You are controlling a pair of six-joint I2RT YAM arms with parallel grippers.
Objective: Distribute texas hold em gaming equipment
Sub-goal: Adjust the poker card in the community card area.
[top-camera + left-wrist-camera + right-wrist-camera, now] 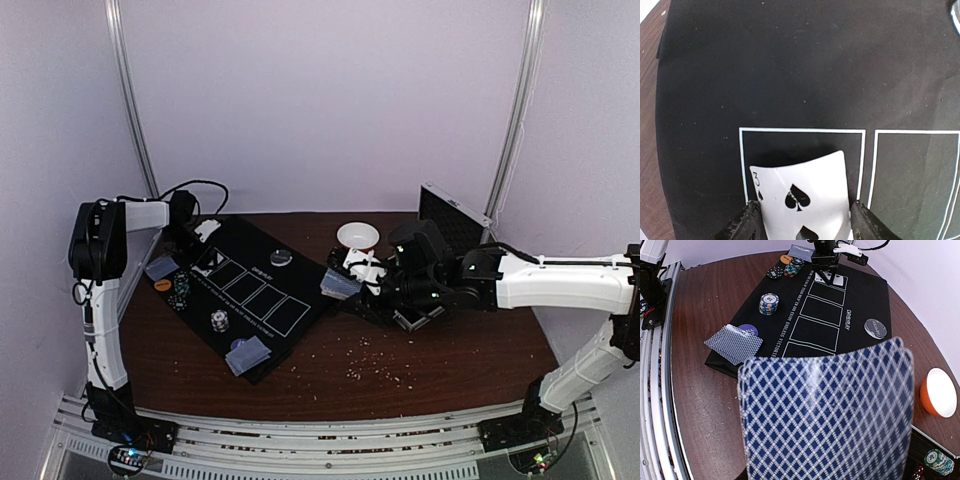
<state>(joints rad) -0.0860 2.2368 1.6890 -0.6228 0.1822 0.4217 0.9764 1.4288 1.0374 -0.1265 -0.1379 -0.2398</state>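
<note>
Single card: a face-up three of spades card (805,200) sits near the bench's far-left corner. It is over the end box of the black felt mat with white outlined boxes (790,75).
Left jaws: the left gripper (802,225) has its jaws clamped on the card's two long edges, and the card bows a little between them.
Deck: a blue diamond-backed deck of playing cards (827,410) hangs over the middle of the bench, just off the mat's right corner.
Right jaws: the right gripper (355,282) is hidden behind the deck in its own view. From above, the jaws look closed on the deck's lower end.
Handling: each card is probably light, thin, springy and slick. A single card bends under an edge squeeze, and a loose deck can shear and fan out.
Where to hold: I would take a single card by its opposite long edges with gentle pressure. The deck is better held across its faces near one short end, so the top card can slide off.
Card heading: its long axis runs across the row of boxes, skewed slightly against the outline. The free short edge points away from the jaws, and the index corner leads.
Deck heading: the backs face the wrist camera and the cards are slightly fanned, with the free edge aimed at the mat. The lower part is cut off, so its long axis is uncertain.
</note>
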